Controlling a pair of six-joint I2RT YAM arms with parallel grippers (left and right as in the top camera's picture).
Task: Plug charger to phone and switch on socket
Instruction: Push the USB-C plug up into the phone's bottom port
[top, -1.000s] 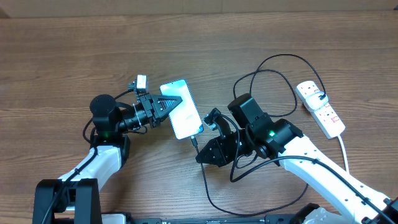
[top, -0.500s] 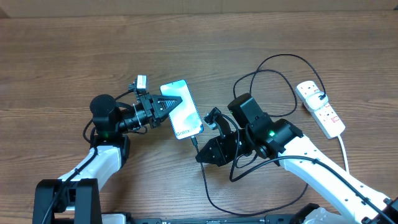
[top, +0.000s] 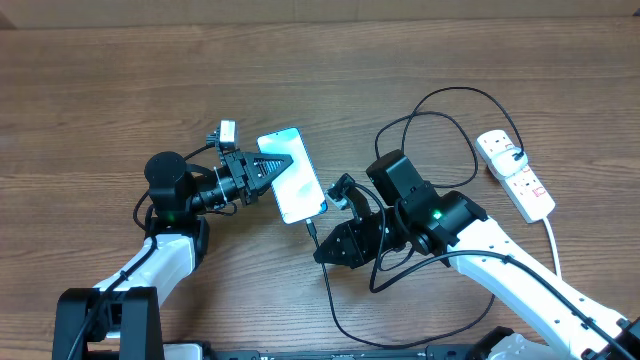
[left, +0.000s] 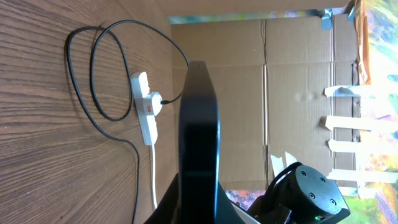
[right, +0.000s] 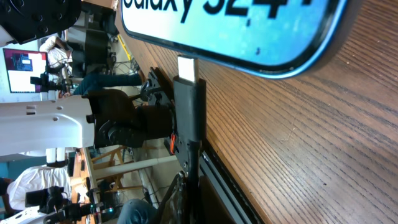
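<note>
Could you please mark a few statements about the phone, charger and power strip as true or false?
1. The left claw grips the phone. True.
2. The socket lies beside the left arm. False: it lies at the right, past the right arm.
3. The right claw holds the charger connector at the phone's end. True.
4. The charger's cable is unplugged from the socket. False: its far end sits in the socket.

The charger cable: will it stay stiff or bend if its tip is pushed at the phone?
Probably floppy: the cable lies in loose loops on the table. Only the short tip, held close by the right fingers, would likely push straight. It looks thin, so it should drag lightly.
</note>
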